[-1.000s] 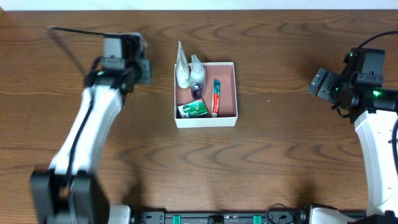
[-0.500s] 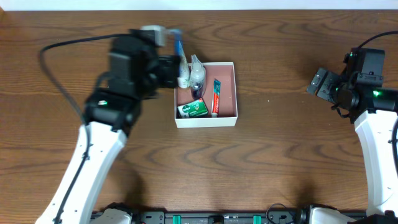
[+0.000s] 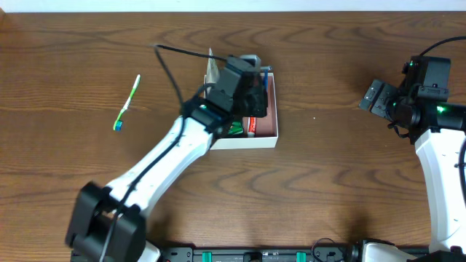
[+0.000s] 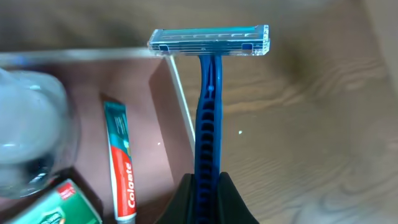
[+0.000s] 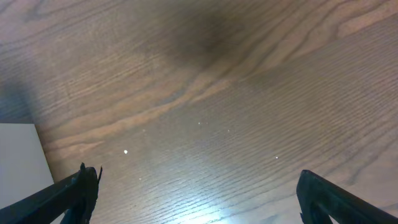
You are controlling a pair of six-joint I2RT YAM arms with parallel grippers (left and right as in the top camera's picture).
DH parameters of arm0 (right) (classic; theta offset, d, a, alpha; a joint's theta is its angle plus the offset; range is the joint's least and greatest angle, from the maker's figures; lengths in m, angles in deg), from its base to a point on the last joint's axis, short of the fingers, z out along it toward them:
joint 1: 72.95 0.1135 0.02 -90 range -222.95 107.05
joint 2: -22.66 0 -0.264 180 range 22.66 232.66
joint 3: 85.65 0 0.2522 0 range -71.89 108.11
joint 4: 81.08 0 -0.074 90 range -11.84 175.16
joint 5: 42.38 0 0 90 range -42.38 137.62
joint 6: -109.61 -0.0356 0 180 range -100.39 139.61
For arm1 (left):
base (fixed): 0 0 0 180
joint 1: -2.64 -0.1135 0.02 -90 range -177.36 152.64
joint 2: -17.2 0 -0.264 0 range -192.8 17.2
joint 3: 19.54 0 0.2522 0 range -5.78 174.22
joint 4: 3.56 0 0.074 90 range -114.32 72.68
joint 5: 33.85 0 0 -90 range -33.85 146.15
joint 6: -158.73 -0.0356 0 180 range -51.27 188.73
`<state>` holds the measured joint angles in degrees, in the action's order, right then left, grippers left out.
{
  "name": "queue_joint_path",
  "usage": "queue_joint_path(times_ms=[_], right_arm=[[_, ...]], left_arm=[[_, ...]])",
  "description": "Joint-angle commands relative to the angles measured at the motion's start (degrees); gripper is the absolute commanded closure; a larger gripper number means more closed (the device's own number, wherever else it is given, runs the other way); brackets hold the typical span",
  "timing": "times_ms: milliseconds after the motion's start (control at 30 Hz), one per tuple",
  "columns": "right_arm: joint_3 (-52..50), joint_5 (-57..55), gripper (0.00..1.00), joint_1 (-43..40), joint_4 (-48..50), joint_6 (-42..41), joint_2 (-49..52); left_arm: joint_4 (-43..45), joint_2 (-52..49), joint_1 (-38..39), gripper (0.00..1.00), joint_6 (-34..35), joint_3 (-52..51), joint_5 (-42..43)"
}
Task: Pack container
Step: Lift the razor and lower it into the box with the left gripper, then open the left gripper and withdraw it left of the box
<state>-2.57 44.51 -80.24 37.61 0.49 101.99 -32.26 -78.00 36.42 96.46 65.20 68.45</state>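
- Left jaws: clenched on the razor (image 4: 208,112) at the handle's tail end. The blade head is at 12 o'clock from the jaws in the wrist view.
- Razor's long axis runs 6–12 in the wrist view, approx. parallel w/ the container's (image 4: 180,106) right wall.
- Key relation: the handle appears to hang just outside that wall, w/ tabletop (image 4: 311,124) under most of it. The box interior lies at 9 o'clock from the jaws.
- Judgement: needs a short shift toward 9 before letting go, else the razor may land on the rim or outside.
- Container sits mid-tabletop under the left wrist in the overhead view. Inside: toothpaste (image 4: 118,162), green box (image 4: 56,208), clear bottle (image 4: 31,137).
- There's a bare strip of floor betw. toothpaste and right wall. It's aligned w/ the razor, so prob. no turn is needed.
- Right jaws: spread wide, nothing betw. them, well apart at 3 o'clock of the container. The left arm is the nearer one.
- Toothbrush (image 3: 127,102): on the tabletop at 9 o'clock of the container, well apart, not yet packed.
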Motion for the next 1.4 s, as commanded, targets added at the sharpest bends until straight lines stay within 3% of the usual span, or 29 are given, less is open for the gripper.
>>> queue_joint_path(times_ms=[0, 333, 767, 867, 1067, 1367], right_arm=[[0.3, -0.1, 0.01, -0.2, 0.0, -0.6, -0.1], [0.3, -0.1, 0.01, -0.2, 0.0, -0.6, -0.1], [0.3, -0.1, 0.01, -0.2, 0.0, -0.6, -0.1], [0.3, -0.1, 0.01, -0.2, 0.0, -0.6, -0.1], [0.3, -0.1, 0.01, -0.2, 0.0, -0.6, -0.1], [0.3, -0.1, 0.01, -0.2, 0.0, -0.6, -0.1]], left_arm=[[0.6, -2.8, 0.2, 0.94, 1.8, 0.5, -1.7], [0.9, -8.9, 0.7, 0.94, 2.0, 0.5, -1.7], [1.1, -9.4, 0.8, 0.93, 2.0, 0.5, -1.6], [1.5, -9.4, 1.2, 0.89, 2.0, 0.5, -1.6], [4.1, -9.4, 2.8, 0.68, 1.9, 0.5, -1.7], [5.0, -9.4, 2.5, 0.66, 1.5, 0.5, -1.7]])
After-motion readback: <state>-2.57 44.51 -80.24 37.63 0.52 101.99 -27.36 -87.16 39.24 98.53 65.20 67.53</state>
